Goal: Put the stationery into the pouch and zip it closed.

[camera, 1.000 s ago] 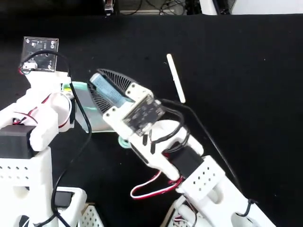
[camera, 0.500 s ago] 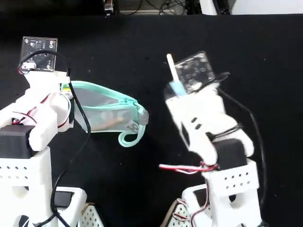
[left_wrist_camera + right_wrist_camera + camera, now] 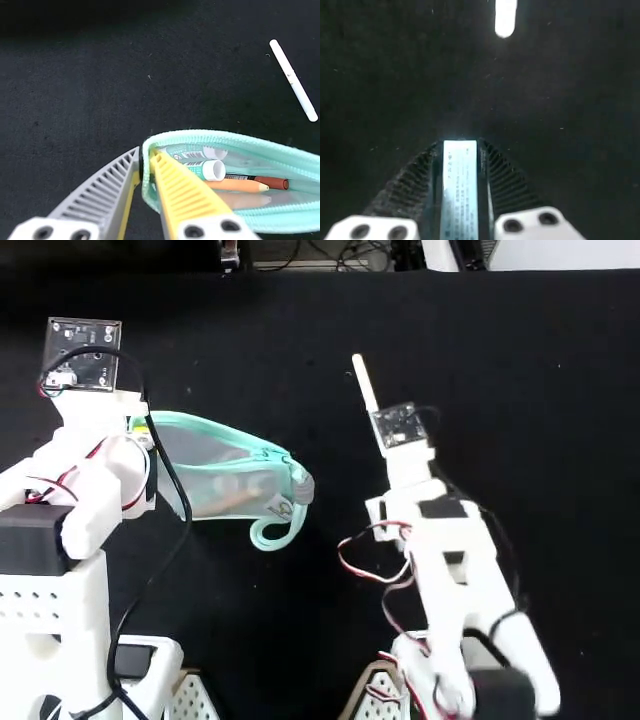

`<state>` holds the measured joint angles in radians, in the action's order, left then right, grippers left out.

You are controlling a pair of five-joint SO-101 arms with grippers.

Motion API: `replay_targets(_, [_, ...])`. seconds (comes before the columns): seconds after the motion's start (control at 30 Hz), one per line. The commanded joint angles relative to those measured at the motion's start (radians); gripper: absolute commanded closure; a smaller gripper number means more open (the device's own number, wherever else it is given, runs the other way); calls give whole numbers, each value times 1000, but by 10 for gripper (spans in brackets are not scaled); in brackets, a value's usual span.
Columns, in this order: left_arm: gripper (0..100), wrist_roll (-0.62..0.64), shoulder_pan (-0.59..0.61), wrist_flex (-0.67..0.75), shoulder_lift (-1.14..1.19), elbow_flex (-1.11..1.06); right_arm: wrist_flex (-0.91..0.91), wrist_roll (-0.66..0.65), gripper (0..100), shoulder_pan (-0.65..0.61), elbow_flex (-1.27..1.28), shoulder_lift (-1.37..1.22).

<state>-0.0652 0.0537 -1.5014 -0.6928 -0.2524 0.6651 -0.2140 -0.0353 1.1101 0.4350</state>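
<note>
- Table point(image 3: 560, 390), black cloth; cables point(image 3: 350, 254) past far edge.
- Mint pouch point(image 3: 220, 475) unzipped, rim pinched by left gripper point(image 3: 145, 155); left wrist view reveals pencil point(image 3: 235, 185) and capped tube point(image 3: 202, 169) inside.
- Right gripper point(image 3: 460, 145) clamps pale-blue strip point(image 3: 460, 190).
- White pen point(image 3: 362, 380) on cloth just beyond.

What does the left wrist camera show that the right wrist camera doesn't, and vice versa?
Left wrist view's own: the left claw shut on the rim of the open mint pouch, with an orange pencil and a white-capped tube inside. Right wrist view's own: the right claw shut on a flat pale-blue piece. Shared: the white stick lying on the black table.
</note>
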Motion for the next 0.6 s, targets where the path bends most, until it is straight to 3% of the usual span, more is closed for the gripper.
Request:
replay_targets(0.0, [970,0,16,-8,17,-105,-3,3,981,17,-73,-99])
replay_targets(0.2, [970,0,16,-8,17,-105,219,-107,854,11,-259,-274])
replay_targets(0.57, [970,0,16,-8,17,-105,404,-216,847,11,-414,-386])
